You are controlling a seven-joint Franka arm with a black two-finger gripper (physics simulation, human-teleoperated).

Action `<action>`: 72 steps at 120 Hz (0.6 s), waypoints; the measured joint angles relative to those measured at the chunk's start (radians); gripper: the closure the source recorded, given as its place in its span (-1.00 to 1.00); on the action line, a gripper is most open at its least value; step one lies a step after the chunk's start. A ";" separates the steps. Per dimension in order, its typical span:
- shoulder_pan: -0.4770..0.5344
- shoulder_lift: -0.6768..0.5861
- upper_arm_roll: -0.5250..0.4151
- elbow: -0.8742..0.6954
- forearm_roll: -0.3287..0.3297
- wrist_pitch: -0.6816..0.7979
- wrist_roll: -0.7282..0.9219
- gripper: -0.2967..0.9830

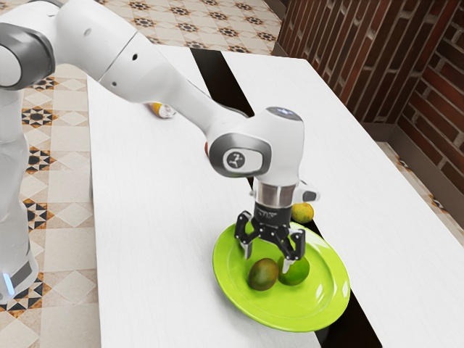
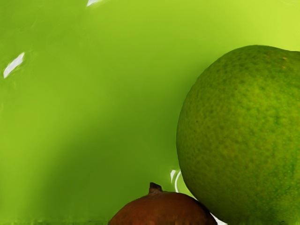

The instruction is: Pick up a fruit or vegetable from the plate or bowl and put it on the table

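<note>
Above the green plate (image 1: 319,299), my gripper (image 1: 268,261) points down, open, its two fingers wide apart. A brownish-green mango-like fruit (image 1: 263,275) lies on the plate, just below and in front of the gap between the fingers. Beside it rests a green round fruit (image 1: 296,270), with one fingertip in front of its upper part. In the wrist view the green fruit (image 2: 243,136) looms large over the plate (image 2: 93,93), and the top of the brownish fruit (image 2: 161,211) with its short stem appears near it.
A yellow-green fruit (image 1: 302,212) sits on the table (image 1: 159,239) just beyond the plate's far rim. Farther back lies a yellow and white item (image 1: 161,110). A reddish thing (image 1: 207,149) is partly hidden behind the arm.
</note>
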 joint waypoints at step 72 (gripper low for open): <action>-0.004 0.034 -0.001 -0.006 0.003 0.036 -0.028 0.12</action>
